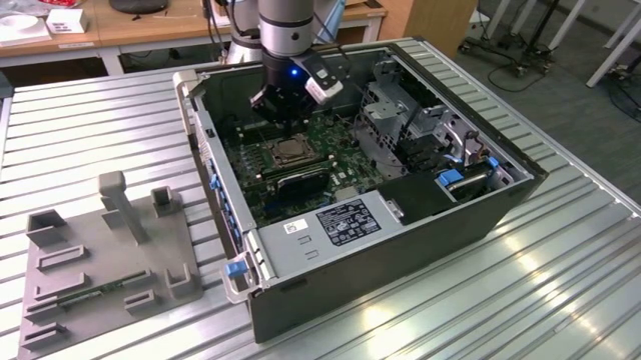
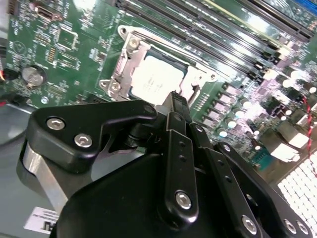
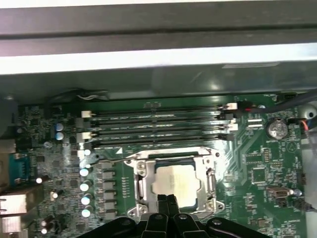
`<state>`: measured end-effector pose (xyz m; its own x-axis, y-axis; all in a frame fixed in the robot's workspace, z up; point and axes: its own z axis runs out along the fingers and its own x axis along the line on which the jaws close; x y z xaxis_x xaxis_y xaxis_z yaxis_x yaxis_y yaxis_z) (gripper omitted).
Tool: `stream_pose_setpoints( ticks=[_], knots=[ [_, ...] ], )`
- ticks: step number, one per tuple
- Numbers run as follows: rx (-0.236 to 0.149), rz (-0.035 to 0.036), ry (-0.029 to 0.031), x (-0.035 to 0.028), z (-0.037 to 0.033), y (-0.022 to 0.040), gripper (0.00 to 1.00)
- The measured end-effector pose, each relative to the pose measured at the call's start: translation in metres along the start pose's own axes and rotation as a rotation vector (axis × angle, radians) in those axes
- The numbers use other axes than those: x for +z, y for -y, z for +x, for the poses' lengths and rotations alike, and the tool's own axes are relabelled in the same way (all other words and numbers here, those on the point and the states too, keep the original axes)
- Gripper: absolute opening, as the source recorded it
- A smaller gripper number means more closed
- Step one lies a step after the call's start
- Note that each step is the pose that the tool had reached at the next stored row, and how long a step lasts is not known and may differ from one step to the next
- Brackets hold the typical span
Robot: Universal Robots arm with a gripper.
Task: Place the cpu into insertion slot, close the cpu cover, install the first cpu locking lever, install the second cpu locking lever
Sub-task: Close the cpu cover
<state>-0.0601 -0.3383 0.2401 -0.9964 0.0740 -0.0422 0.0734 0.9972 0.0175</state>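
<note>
The cpu lies flat in its socket on the green motherboard, its pale metal top showing through the open centre of the cpu cover. The cover lies down around the chip. A thin lever rod runs along one socket edge. My gripper hovers just above the socket's near edge with its two black fingers pressed together and nothing between them. In the exterior view the gripper hangs inside the open computer case, right over the socket and cpu.
Memory slots run beside the socket. The case walls, a drive cage and cables crowd the exterior view's right of the board. A grey fixture with upright posts sits on the ribbed metal table at the exterior view's left.
</note>
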Motion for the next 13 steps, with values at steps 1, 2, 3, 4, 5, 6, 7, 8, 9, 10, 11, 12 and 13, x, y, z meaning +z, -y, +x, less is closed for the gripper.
stream_pose_setpoints(
  ticks=[1, 2, 3, 4, 5, 6, 7, 8, 9, 10, 11, 12, 13],
  knots=[
    [0.000, 0.0000, -0.0001, 0.0001, -0.0021, -0.0001, 0.11],
    [0.000, 0.0000, -0.0003, 0.0002, -0.0041, -0.0002, 0.11],
    [0.000, 0.0000, -0.0003, 0.0003, -0.0061, -0.0004, 0.11],
    [0.000, 0.0001, -0.0004, 0.0004, -0.0079, -0.0005, 0.11],
    [0.000, 0.0000, -0.0004, 0.0005, -0.0098, -0.0006, 0.11],
    [0.000, 0.0001, -0.0005, 0.0006, -0.0114, -0.0007, 0.11],
    [0.000, 0.0002, -0.0005, 0.0006, -0.0128, -0.0008, 0.11],
    [0.000, 0.0001, -0.0005, 0.0006, -0.0135, -0.0008, 0.11],
    [0.000, 0.0001, -0.0005, 0.0006, -0.0136, -0.0008, 0.11],
    [0.000, 0.0000, -0.0005, 0.0006, -0.0136, -0.0008, 0.11],
    [0.000, 0.0000, -0.0005, 0.0007, -0.0136, -0.0009, 0.11],
    [0.000, 0.0001, -0.0005, 0.0006, -0.0137, -0.0009, 0.11],
    [0.000, 0.0001, -0.0005, 0.0007, -0.0137, -0.0009, 0.11]
  ],
)
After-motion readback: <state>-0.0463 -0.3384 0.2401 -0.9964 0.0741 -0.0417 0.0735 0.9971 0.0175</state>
